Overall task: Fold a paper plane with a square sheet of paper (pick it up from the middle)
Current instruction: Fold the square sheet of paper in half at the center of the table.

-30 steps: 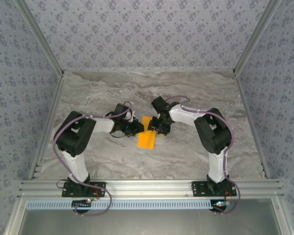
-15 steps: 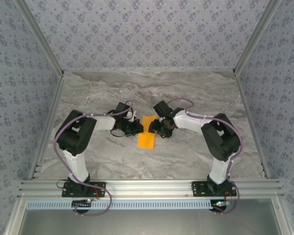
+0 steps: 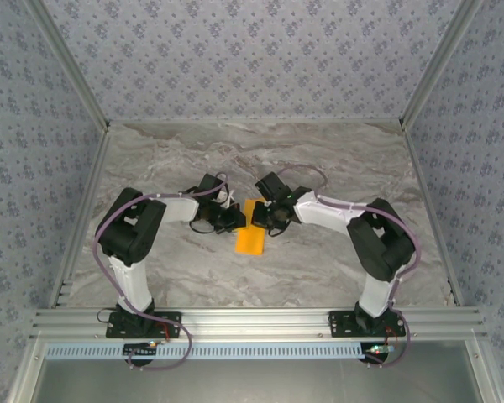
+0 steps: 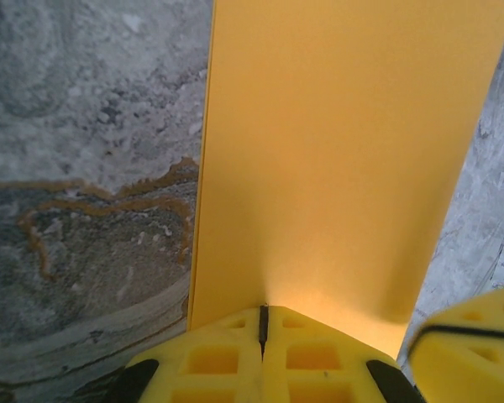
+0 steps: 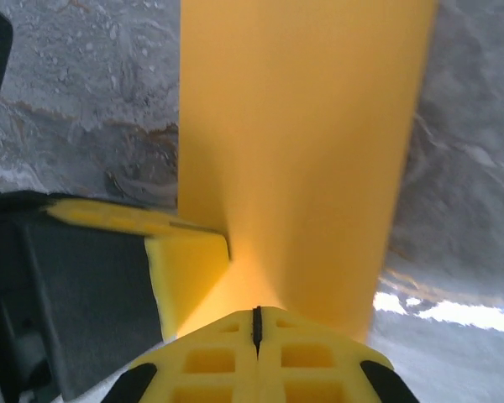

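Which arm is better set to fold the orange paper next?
Nearly a tie, maybe right. The left claw and right claw are both shut halfway along the orange paper, side by side; the right looks pinched slightly farther in from the edge.

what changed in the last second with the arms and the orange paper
The right gripper slid a little left toward the paper and shut near its middle, beside the left gripper. The left gripper shut there too, and the paper lies where it did.

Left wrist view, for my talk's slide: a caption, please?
Left end effector shut on an edge of the orange paper sheet over the marble table.
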{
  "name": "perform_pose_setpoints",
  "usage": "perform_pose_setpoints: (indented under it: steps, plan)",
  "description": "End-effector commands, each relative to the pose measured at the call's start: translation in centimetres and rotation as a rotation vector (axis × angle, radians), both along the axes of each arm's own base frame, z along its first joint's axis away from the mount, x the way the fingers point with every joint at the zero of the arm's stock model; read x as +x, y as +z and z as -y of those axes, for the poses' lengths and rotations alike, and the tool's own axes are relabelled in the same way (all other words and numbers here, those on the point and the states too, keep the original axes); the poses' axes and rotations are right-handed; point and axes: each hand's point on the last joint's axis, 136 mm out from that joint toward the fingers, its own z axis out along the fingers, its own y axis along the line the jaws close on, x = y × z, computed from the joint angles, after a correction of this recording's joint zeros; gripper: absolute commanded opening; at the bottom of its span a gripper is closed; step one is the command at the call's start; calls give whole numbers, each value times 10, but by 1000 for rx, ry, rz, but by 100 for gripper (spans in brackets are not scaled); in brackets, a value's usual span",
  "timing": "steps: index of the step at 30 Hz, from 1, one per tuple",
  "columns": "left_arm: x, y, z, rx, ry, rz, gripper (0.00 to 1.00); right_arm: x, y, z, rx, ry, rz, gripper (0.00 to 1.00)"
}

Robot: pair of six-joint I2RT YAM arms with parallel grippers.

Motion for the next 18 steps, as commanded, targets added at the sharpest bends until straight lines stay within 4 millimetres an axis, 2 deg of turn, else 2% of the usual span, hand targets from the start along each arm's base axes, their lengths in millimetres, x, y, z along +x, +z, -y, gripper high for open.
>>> perform_pose_setpoints:
  steps: [1, 7, 12, 18]
  plan:
    - [-47, -82, -60, 339, 44, -199, 0, 13, -5, -14, 43, 2, -2, 0]
    - [-50, -84, -64, 362, 63, -218, 0, 12, -23, -17, 37, 12, -45, 0]
    - [-52, -86, -70, 400, 83, -236, 0, 0, -42, 4, -12, 10, -92, 0]
    - [-60, -94, -79, 441, 115, -274, 0, -14, -56, 33, -47, 29, -99, 0]
